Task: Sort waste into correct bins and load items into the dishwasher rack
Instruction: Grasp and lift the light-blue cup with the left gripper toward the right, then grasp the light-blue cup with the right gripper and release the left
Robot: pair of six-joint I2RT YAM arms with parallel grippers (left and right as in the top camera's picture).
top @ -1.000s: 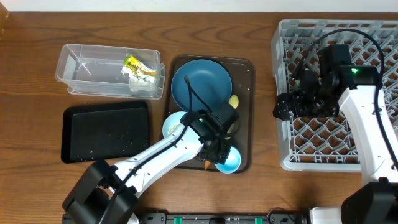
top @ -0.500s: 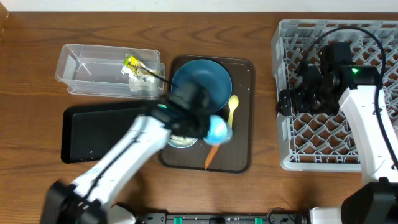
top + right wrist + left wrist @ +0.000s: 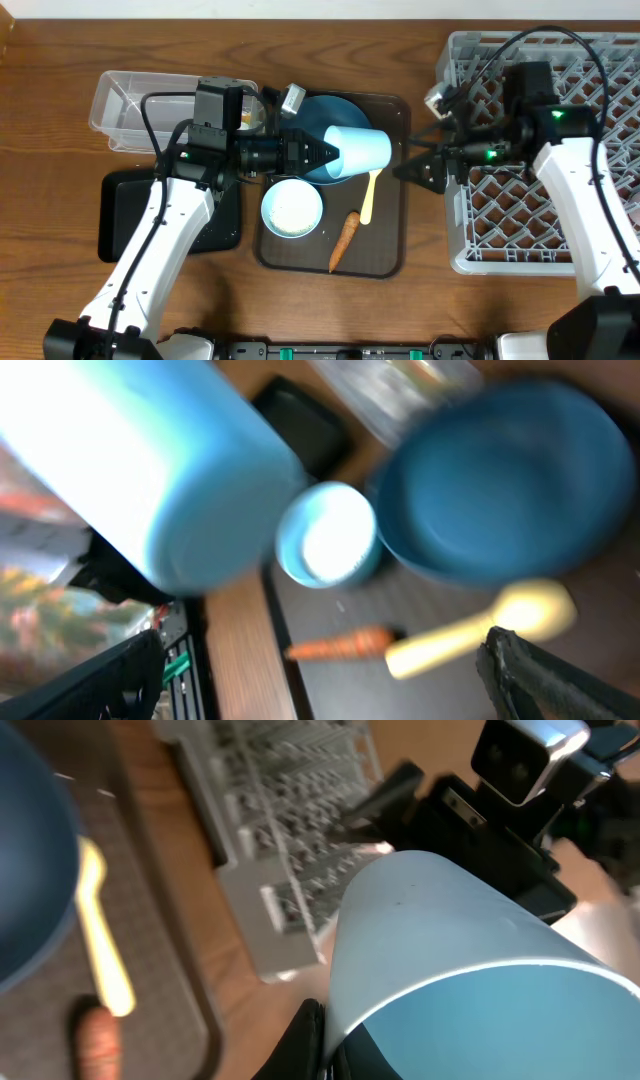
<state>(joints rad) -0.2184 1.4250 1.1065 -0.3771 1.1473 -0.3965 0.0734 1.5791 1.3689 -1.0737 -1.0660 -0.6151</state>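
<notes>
Loading step: left pincer (image 3: pixel 326 156) clenched on the small light-blue cup (image 3: pixel 362 150), held sideways above the brown tray (image 3: pixel 390 262) mid-counter. Right pincer (image 3: pixel 422 168) released, spread wide, facing the cup. Probably a handover: right must close on it, then reach the dishwasher rack (image 3: pixel 456 255) at the counter's right edge.

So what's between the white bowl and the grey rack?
In the overhead view, a pale yellow spoon and an orange carrot lie there on the brown tray, then bare wooden table before the rack.
</notes>
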